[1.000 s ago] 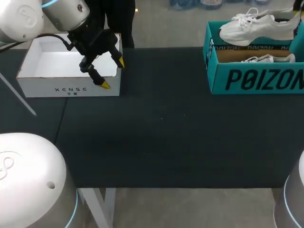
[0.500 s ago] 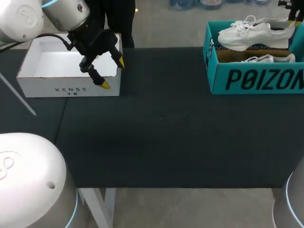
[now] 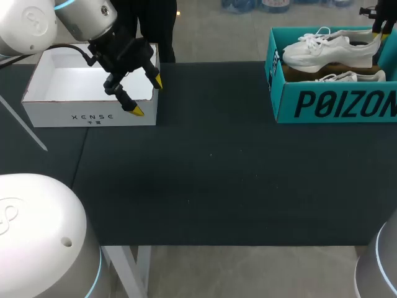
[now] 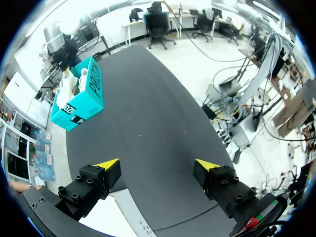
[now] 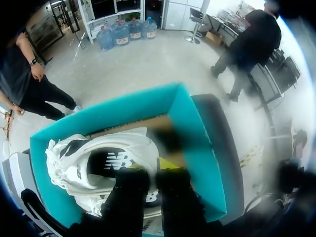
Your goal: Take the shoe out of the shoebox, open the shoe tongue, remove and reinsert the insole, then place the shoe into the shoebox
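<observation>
Head view puts the teal shoebox at 2 o'clock on the bench. The white sneaker hangs just above its opening, over a second sneaker lying inside. The right claw is narrow and seems pinched on the heel rim alone, so the long toe end sticks out unsupported toward 9 o'clock. With so small a grip the shoe could twist or slip and drop back in. Its loose laces might also snag the box wall and drag the box along. The left claw is spread wide and empty at 10 o'clock over a white box, well apart, so it is too far off to steady anything
</observation>
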You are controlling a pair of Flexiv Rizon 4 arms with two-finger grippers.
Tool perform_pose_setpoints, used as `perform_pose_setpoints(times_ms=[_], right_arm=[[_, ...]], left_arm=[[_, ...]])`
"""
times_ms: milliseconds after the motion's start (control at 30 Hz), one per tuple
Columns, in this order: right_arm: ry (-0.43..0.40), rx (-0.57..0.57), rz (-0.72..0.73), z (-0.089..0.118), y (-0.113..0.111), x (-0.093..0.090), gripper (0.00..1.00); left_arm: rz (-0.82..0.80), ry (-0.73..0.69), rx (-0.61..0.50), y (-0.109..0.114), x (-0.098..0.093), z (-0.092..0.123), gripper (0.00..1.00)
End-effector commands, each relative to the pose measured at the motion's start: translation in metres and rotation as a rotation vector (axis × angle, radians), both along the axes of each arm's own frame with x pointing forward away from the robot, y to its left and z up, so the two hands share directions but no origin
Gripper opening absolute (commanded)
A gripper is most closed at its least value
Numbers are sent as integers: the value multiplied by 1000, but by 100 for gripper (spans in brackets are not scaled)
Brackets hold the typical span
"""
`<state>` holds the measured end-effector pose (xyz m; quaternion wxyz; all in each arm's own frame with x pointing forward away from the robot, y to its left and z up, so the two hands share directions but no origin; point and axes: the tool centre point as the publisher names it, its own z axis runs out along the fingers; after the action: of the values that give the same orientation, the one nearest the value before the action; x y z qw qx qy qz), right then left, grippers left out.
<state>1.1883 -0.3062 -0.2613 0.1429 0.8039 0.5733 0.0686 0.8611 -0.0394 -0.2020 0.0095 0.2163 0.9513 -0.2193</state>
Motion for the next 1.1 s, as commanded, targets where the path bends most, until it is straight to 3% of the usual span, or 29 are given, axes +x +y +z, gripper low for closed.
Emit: perform_pose_setpoints(times_ms=[33,433,767,1100], right_arm=[[8,15,7,-17,-6,18,0],[33,11,4,-49,-25,31,0],[49,25,-1,-73,-27,26,0],[57,27,-11,-82,-26,21,0]], left_arm=[[0,0,3,0,0,0,100],[0,0,3,0,0,0,100],[0,0,3,0,0,0,100],[0,0,3,0,0,0,100]])
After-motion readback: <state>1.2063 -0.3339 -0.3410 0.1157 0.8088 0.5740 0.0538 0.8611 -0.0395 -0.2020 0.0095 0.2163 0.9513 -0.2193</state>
